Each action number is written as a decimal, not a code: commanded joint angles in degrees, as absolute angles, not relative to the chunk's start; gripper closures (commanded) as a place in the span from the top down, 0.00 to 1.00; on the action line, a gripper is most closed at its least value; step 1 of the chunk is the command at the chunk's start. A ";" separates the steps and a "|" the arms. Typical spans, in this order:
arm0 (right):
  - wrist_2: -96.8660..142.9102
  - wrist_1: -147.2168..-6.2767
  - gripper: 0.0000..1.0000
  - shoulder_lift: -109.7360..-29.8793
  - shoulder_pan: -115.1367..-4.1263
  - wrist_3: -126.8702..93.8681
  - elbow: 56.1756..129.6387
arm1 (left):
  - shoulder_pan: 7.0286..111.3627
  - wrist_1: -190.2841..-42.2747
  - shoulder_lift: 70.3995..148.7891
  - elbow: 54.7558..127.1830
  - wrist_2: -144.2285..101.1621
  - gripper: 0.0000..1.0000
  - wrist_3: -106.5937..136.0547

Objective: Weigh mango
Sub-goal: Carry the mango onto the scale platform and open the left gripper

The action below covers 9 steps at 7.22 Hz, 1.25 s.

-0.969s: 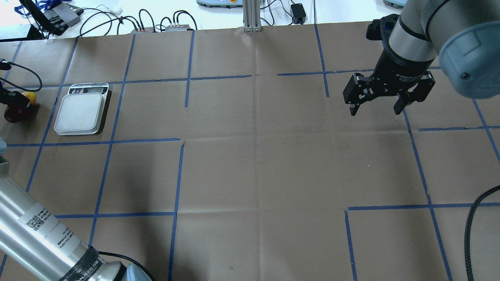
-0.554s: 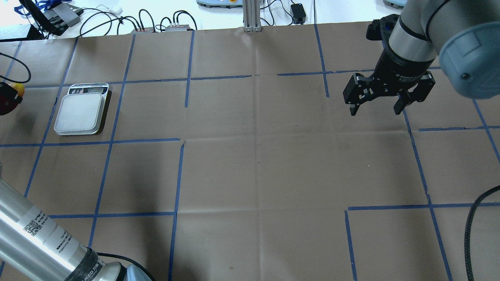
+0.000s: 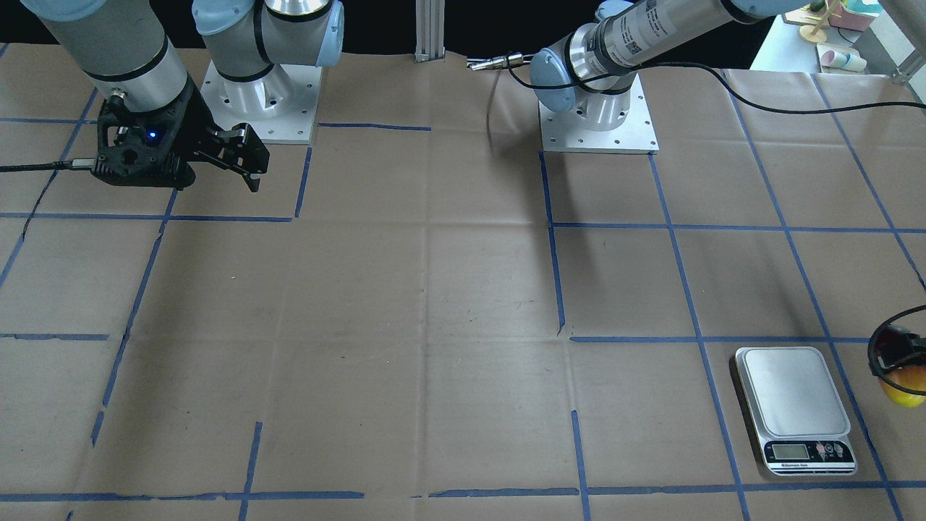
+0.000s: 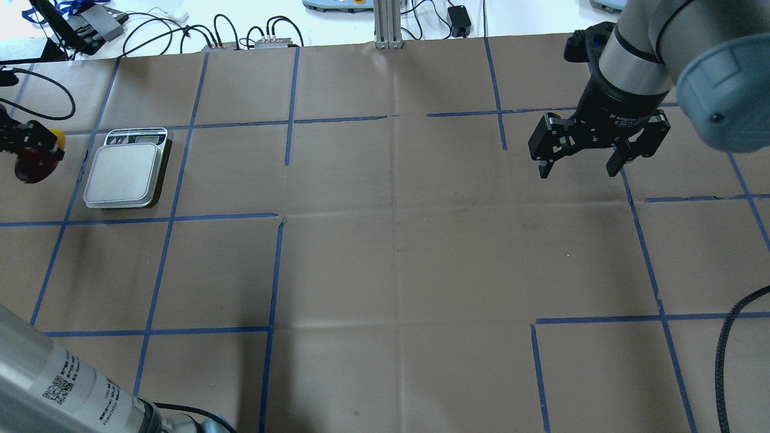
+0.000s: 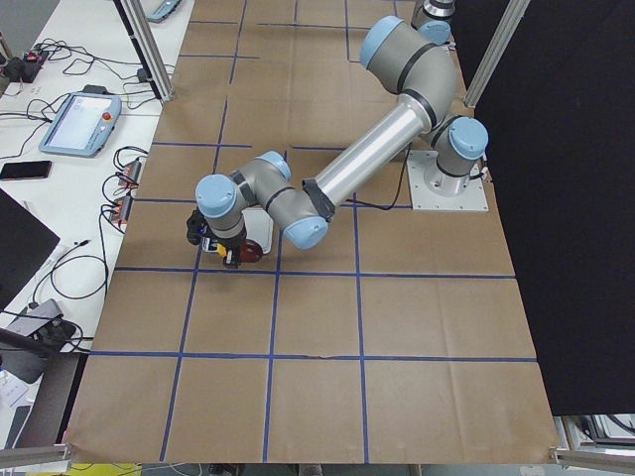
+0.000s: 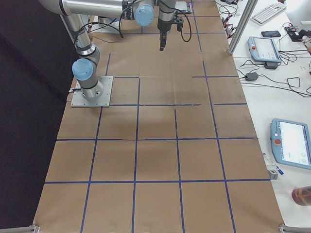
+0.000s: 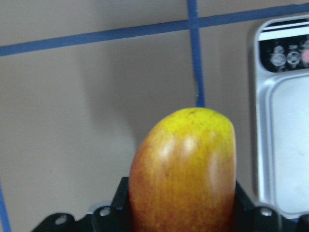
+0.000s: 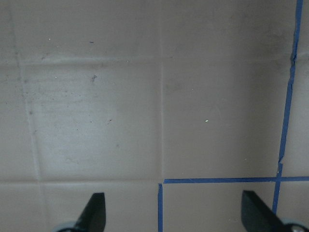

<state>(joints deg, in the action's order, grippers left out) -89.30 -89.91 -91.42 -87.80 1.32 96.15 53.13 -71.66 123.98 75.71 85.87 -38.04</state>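
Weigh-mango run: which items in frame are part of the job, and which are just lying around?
Part of the job:
- mango, held in the left gripper
- scale, platform bare, beside the mango

Just lying about:
- right gripper, open, nothing in it, far across the table
- teach pendant on the side desk
- power adapter beyond the table's edge

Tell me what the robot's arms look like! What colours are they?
Both arms are shiny silver tubes with pale blue caps at the joints. The left arm has a white sticker with a QR code and a black cable trailing from it. The right arm ends in a black end effector with two fingers.
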 commanded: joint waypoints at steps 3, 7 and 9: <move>-89.30 -89.91 1.00 -91.41 -87.80 1.32 96.15 | 61.00 -66.81 126.19 78.76 85.87 0.54 -25.84; -89.30 -89.91 1.00 -91.41 -87.80 1.32 96.15 | 61.26 -64.16 126.49 78.49 86.04 1.00 -25.93; -89.30 -89.91 1.00 -91.41 -87.80 1.32 96.15 | 61.35 -65.64 120.63 78.57 86.22 1.00 -25.84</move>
<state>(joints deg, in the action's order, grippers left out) -89.30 -89.91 -91.41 -87.80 1.32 96.15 61.30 -64.60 124.44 78.43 86.15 -25.91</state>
